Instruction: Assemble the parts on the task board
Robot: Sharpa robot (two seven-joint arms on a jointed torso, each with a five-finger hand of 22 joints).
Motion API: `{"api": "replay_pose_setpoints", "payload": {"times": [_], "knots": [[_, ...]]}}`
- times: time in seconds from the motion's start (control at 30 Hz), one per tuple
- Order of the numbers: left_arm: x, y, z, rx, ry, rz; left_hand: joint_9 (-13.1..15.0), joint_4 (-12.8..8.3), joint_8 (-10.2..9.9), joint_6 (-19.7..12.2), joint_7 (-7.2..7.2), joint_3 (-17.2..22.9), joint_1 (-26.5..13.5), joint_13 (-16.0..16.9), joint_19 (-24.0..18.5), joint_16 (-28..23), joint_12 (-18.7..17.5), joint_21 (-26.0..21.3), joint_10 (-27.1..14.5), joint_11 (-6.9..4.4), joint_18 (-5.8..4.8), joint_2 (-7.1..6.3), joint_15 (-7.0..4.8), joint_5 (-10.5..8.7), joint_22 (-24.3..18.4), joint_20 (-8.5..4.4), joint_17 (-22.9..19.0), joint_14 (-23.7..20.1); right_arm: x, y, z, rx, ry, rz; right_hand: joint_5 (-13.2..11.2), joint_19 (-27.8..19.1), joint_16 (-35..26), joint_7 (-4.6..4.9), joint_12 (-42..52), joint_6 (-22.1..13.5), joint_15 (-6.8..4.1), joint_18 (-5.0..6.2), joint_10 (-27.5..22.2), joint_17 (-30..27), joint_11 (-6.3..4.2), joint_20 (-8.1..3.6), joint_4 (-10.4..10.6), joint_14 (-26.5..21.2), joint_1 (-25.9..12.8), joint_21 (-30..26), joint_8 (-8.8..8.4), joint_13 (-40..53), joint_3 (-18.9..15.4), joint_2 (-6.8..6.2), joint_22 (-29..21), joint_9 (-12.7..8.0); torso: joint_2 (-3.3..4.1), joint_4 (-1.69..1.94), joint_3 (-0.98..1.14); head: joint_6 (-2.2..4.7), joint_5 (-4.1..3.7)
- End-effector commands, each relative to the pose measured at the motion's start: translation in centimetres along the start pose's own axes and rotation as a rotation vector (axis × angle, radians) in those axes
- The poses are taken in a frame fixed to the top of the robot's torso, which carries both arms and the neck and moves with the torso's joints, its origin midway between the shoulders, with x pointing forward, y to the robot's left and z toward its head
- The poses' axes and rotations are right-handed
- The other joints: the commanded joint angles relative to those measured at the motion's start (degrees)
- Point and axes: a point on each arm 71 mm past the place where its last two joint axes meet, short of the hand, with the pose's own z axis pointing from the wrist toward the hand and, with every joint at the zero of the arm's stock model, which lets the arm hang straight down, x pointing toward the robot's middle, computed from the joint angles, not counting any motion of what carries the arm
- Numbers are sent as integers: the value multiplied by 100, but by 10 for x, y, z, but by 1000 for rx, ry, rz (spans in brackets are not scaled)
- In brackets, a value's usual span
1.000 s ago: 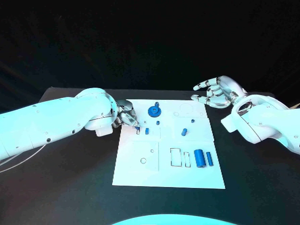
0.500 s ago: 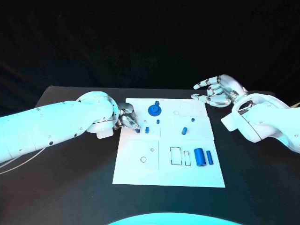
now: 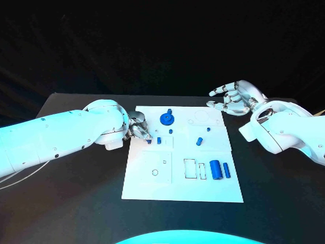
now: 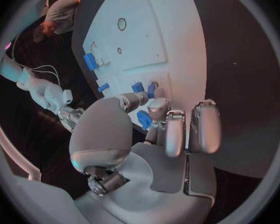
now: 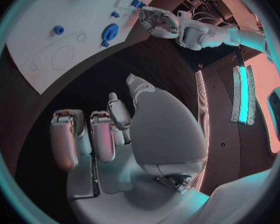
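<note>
The white task board (image 3: 183, 157) lies in the middle of the table. On it are a blue gear (image 3: 166, 120), a short blue peg (image 3: 200, 142), two blue cylinders (image 3: 216, 170) and small blue pegs (image 3: 159, 141). My left hand (image 3: 138, 127) is at the board's left edge. In the left wrist view it pinches a small blue part (image 4: 144, 119) between thumb and fingers, just beside one peg standing in the board (image 4: 165, 35). My right hand (image 3: 235, 99) hovers off the board's far right corner, fingers apart and holding nothing. The right wrist view shows the gear (image 5: 110, 32).
The black table (image 3: 74, 188) extends on both sides of the board. Empty outlined slots (image 3: 194, 170) and small holes (image 3: 155, 174) mark the board's near half. My left forearm (image 3: 53, 142) lies over the table's left part.
My left hand has stayed almost in place, the small blue part still at its fingertips. The right hand has stayed in place.
</note>
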Motion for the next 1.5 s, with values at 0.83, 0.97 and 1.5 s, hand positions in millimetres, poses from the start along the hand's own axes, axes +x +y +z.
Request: {"api": "replay_pose_setpoints", "payload": {"times": [0.83,0.97,1.5], "knots": [[2,2,-1,-4,11,36,4,-1038,25,44,8,1045,-31,14,54,24,40,32,41,2,-62,16,-46,57,29,-7,1510,596,2,1,0,-13,16,-3,23,364,-34,1,-9,-26,13,89,-5,917,-22,22,14,457,-61,-39,35,-7,6,-11,1153,-6,-1,3,3,-36,-8],[2,2,0,-4,7,38,5,-1040,26,45,8,1045,-32,13,53,24,39,31,41,2,-62,15,-46,61,26,-7,1510,596,3,1,0,-13,16,-2,23,364,-34,1,-9,-26,13,89,-5,917,-22,22,14,457,-61,-39,35,-7,6,-11,1153,-6,-2,1,4,-37,-1],[4,-1,0,4,15,33,6,-1044,28,50,6,1046,-37,29,56,24,48,34,51,0,-63,12,-48,72,32,-9,1510,596,3,1,0,-12,15,-2,38,365,-35,0,-6,-27,12,89,-3,917,-22,21,16,457,-67,-38,42,-7,11,-15,1155,-10,-3,-4,7,-48,10]]}}
